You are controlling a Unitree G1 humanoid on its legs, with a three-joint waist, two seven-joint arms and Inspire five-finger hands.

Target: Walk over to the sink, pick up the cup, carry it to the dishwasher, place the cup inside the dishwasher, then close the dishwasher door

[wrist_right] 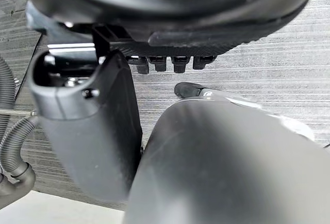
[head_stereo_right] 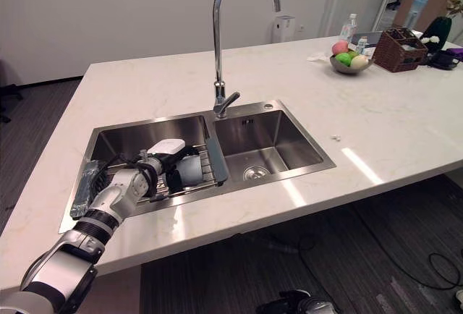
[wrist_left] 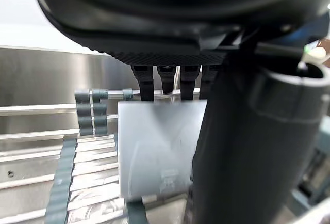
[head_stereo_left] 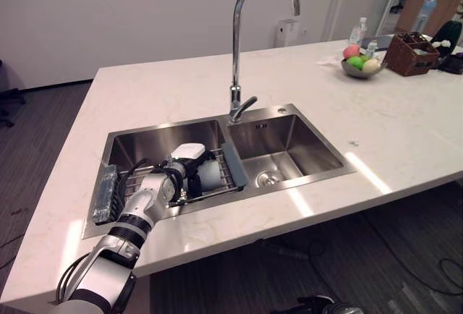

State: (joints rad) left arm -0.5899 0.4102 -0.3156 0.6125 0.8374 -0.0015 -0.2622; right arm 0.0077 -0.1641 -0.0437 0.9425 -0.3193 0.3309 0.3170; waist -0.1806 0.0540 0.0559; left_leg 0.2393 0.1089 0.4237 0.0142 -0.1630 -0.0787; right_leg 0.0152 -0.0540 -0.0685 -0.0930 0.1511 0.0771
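Left eye view is showing a big white surface (head_stereo_left: 405,140) holding a steel sink (head_stereo_left: 289,129). A wire rack (head_stereo_left: 227,177) is lying across the left bowl. The left hand (head_stereo_left: 177,171) is curling its fingers and thumb round the pale cup (head_stereo_left: 210,175) on that rack. The right hand (wrist_right: 87,131) is hanging loose over the floor (wrist_right: 283,53).

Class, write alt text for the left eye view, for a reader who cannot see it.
The robot's left hand reaches into the left basin of a steel double sink, at a pale cup lying on a wire rack. A tall curved tap stands behind; a fruit bowl and basket sit far right on the white counter.
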